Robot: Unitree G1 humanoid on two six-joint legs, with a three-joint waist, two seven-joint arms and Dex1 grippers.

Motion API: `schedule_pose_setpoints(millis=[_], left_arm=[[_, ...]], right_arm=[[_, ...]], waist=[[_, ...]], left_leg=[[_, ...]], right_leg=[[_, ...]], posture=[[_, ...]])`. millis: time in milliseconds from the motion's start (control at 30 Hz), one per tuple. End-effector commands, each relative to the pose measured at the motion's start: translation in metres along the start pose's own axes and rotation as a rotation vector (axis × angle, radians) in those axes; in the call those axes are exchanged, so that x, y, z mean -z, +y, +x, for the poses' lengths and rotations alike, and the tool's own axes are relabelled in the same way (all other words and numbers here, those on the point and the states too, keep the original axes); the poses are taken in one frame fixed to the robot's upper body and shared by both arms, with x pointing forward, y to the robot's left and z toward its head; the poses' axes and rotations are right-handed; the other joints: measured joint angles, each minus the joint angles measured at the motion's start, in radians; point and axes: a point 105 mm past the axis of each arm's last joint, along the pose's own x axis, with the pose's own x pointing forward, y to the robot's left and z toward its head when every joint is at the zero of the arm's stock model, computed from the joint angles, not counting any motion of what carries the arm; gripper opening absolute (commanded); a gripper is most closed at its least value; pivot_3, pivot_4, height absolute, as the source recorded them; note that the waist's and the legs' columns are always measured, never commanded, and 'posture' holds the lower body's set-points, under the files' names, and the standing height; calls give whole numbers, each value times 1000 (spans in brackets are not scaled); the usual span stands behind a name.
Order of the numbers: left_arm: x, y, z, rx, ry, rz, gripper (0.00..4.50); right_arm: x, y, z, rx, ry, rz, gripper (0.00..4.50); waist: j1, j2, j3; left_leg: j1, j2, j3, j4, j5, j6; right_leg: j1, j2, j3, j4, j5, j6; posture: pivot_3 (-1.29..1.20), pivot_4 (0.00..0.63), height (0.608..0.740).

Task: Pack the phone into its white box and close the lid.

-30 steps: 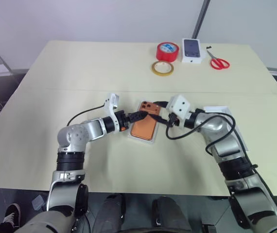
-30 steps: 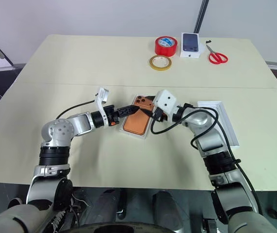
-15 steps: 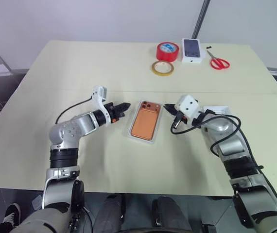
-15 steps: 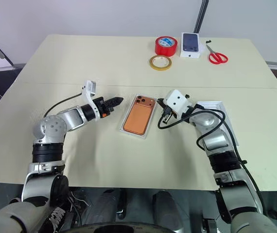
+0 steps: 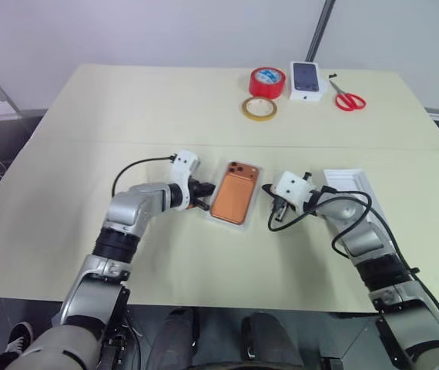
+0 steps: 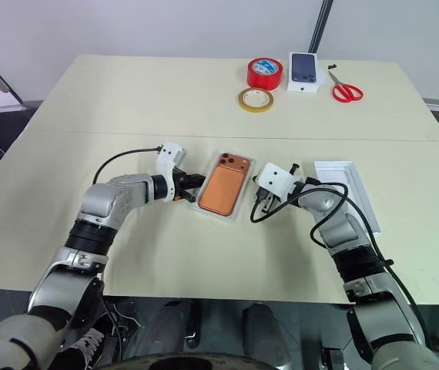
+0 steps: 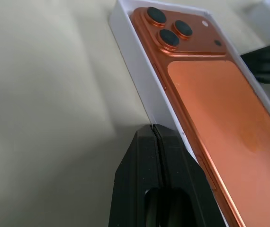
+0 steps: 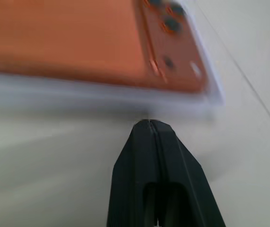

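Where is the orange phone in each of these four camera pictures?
Left eye view: the phone lies mid-table in the white box, between both arms.
Right eye view: the same spot, just left of centre.
Left wrist view: it runs from the top to the lower right corner.
Right wrist view: across the top.
Shared landmark: its dark camera lenses.

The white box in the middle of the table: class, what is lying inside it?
The phone lies inside the white box, orange back and camera lenses up. The box's floor beneath it is covered.
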Motion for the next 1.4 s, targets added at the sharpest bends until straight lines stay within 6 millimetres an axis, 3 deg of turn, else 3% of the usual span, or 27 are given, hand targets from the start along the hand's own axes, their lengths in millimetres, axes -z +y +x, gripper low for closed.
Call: schedule_pose_setpoints(millis=[33,233,467,667,833,1067,1233,1333,1400], left_arm=[[-14,-40,25,149,-2,82,32],[-29,-78,53,267,-30,106,32],[-33,-88,70,286,-50,90,32],[-27,-81,64,293,-29,108,32],[-21,-61,56,229,-20,129,32],[-35,-43,38,167,-112,172,32],[-46,-37,21,163,-178,173,32],[-49,-24,2,128,-199,217,892],[-48,-21,-10,146,-196,211,1913]], right_arm=[[-1,-10,-17,15,0,-38,0],[19,-26,-50,53,82,-35,0],[30,-36,-73,111,133,-42,0],[35,-38,-78,117,150,-39,0],[40,-40,-80,120,170,-42,0],[55,-57,-91,200,239,-88,0],[53,-49,-94,157,208,-30,0],[48,-51,-103,164,198,-13,0],[54,-52,-110,173,226,-27,567]], waist=[[16,0,0],[21,0,0],[10,1,0],[11,2,1],[11,2,1],[12,2,1],[14,2,1],[15,2,1],[15,2,1]], left_leg=[[0,0,0,1,-1,1],[-2,-1,0,9,-6,10],[-1,1,0,9,-7,11],[-1,1,0,9,-7,11],[-1,1,0,9,-6,11],[-1,1,0,9,-6,11],[-1,1,0,10,-6,11],[-1,1,0,10,-6,11],[-1,1,0,10,-6,11]], right_leg=[[1,0,0,0,0,0],[3,-1,-1,0,0,1],[3,0,0,0,-1,1],[3,1,0,0,-1,1],[3,1,0,0,-1,1],[3,0,0,0,-1,1],[3,0,0,0,-1,1],[4,0,0,0,-1,1],[3,0,0,0,-1,1]], posture=[[0,150,740],[0,150,740],[0,150,740],[0,150,740],[0,150,740],[0,150,740],[0,150,740],[0,150,740],[0,150,740]])
